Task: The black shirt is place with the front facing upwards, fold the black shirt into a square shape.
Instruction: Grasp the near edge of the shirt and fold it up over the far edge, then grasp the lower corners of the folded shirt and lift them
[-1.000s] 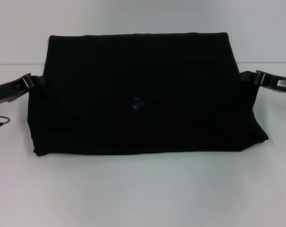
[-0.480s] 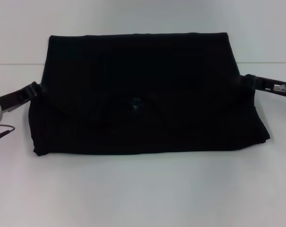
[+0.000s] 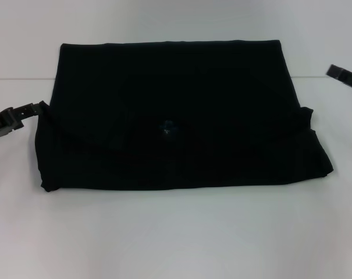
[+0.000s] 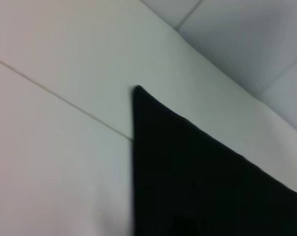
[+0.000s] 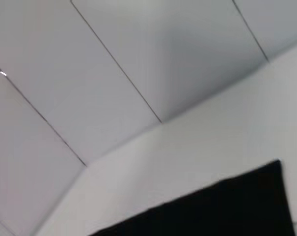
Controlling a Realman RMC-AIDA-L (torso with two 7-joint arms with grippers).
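Black shirt lies flat in the middle of the white table, folded into a wide shape with its far edge straight and its near corners sticking out a little. It is so dark that the folds are hard to see, and no print shows on it. Only a tiny blue spot, the neck label, can be made out near its middle. The left gripper is at the shirt's left edge, with its tip right against the cloth, but whether it is pinching the cloth or has let go cannot be told. Most of that arm is cut off by the side of the head view. The right gripper is well apart from the shirt, up near the right side, and only a small piece of it shows, so how its jaws stand cannot be told either. Half a second ago it was right at the shirt's right edge; now it has pulled away and up. The left gripper has slid a little outward too. Each wrist view shows just one black corner of the shirt on the table.
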